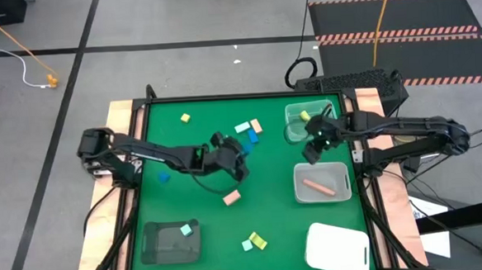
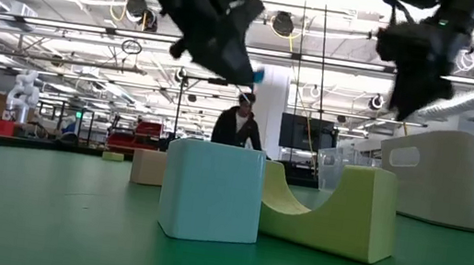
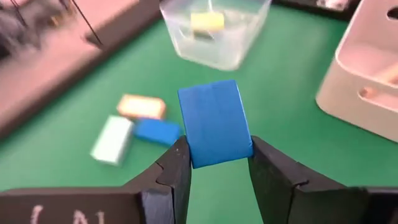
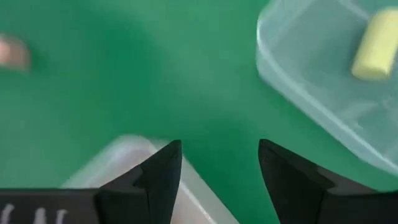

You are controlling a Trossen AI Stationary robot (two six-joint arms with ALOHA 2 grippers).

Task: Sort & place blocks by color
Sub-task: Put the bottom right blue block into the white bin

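Note:
My left gripper [image 1: 239, 154] is over the middle of the green table and shut on a blue block [image 3: 214, 123]. In the low view this block [image 2: 255, 75] shows high above the table. My right gripper [image 1: 313, 145] is open and touches nothing. It hovers between the clear tray [image 1: 307, 121], which holds a yellow block [image 4: 373, 42], and the pale tray [image 1: 322, 183], which holds a pink bar [image 1: 317, 186]. Loose blocks lie flat on the table: mint [image 1: 242, 128], tan [image 1: 256, 126], blue [image 1: 253, 138], yellow [image 1: 185, 118], blue [image 1: 163, 177], tan-pink [image 1: 232, 198]. My left gripper pinches the blue block between its two fingers [image 3: 179, 163], one on each opposite side face [image 3: 198, 152]. Most of the block sticks out past the fingertips. It is lifted clear of the table, above the loose blocks.
A dark tray [image 1: 160, 247] at the near left holds a mint block [image 1: 186, 230]. A white tray [image 1: 338, 250] sits at the near right corner. A yellow arch [image 2: 329, 206] and a mint block [image 2: 210, 189] lie near the front edge. A person [image 2: 239, 125] stands beyond the table.

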